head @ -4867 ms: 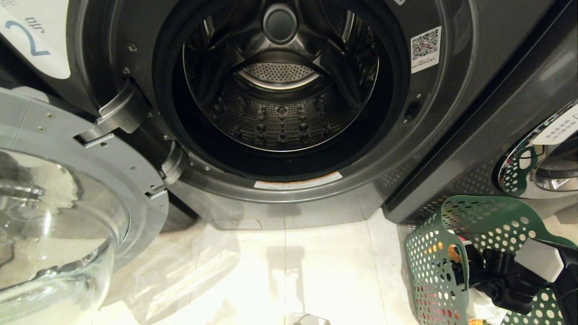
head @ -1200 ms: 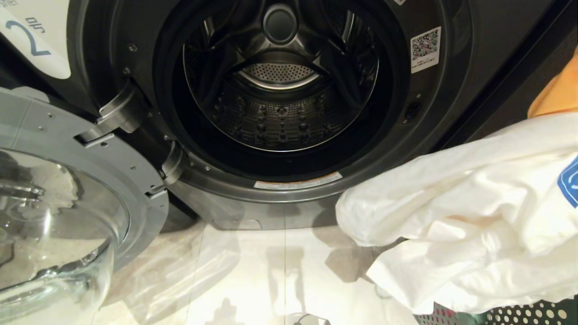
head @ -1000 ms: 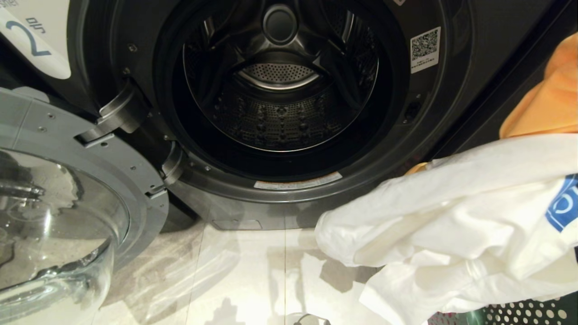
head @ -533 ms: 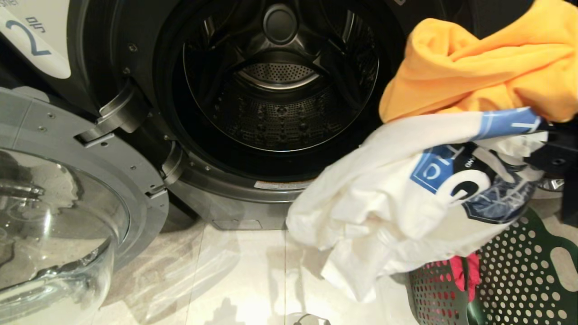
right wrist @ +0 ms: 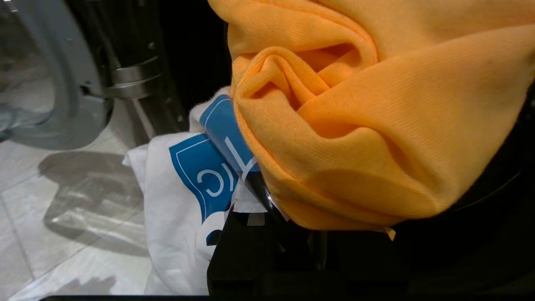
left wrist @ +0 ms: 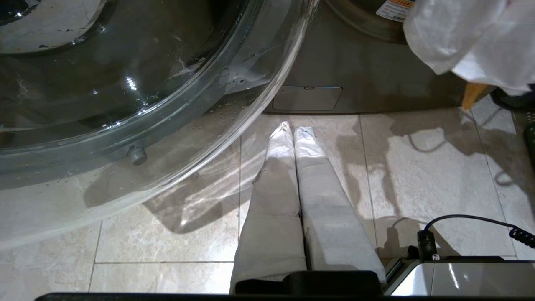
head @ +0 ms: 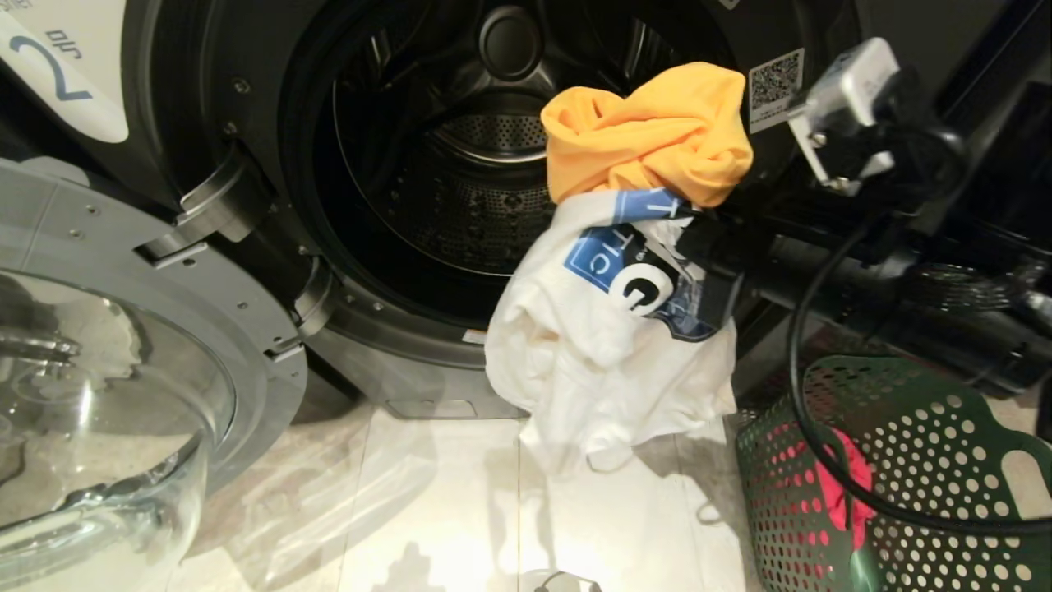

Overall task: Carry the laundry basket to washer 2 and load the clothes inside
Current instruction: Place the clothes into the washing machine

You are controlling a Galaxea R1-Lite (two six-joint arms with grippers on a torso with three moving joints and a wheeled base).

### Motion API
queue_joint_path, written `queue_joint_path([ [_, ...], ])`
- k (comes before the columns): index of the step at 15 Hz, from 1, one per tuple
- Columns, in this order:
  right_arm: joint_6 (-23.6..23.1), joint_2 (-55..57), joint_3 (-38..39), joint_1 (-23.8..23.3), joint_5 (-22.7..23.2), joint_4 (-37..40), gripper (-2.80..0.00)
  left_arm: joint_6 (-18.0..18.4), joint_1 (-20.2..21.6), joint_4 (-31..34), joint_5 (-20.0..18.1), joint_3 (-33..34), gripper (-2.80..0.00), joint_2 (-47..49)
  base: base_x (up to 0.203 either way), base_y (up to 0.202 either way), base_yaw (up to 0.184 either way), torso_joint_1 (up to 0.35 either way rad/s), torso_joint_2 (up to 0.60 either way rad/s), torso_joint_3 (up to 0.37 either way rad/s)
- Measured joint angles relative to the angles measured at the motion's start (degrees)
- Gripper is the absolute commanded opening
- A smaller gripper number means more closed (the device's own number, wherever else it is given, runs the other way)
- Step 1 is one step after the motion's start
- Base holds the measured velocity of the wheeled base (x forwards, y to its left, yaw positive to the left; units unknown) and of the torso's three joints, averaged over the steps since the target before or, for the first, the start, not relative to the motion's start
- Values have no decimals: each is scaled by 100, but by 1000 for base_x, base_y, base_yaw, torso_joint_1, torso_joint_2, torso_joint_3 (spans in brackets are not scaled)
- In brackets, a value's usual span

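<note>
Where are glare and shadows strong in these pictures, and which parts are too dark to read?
Head view: the drum of washer 2 is dark; the white garment is bright. Left wrist view: glare streaks the glass door; shadows fall on the floor tiles. Right wrist view: the right claw is black under the orange garment.

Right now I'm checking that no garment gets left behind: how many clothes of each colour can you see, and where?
White shirt, held up by the right pincer at the washer opening: 1
Orange shirt, same grip: 1
Pink-red garment, in the green basket: 1
Total: 3
</note>
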Motion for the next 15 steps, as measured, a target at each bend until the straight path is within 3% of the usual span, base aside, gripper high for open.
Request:
queue_joint_path([
  [4, 487, 1074, -887, 227, -875, -143, -280, 0, 0, 0, 2, 2, -280, 0, 0, 0, 0, 0, 0, 0],
  [7, 545, 1833, -1655, 379, -1442, -162, -280, 0, 0, 1, 0, 2, -280, 0, 0, 0, 0, 0, 0, 0],
  [10, 567, 2614, -2781, 425, -2070, -151, -280, 0, 0, 0, 2, 2, -280, 0, 0, 0, 0, 0, 0, 0],
  [15, 621, 3897, -5134, 377, -2671, 143, -280, 0, 0, 0, 2, 2, -280, 0, 0, 0, 0, 0, 0, 0],
])
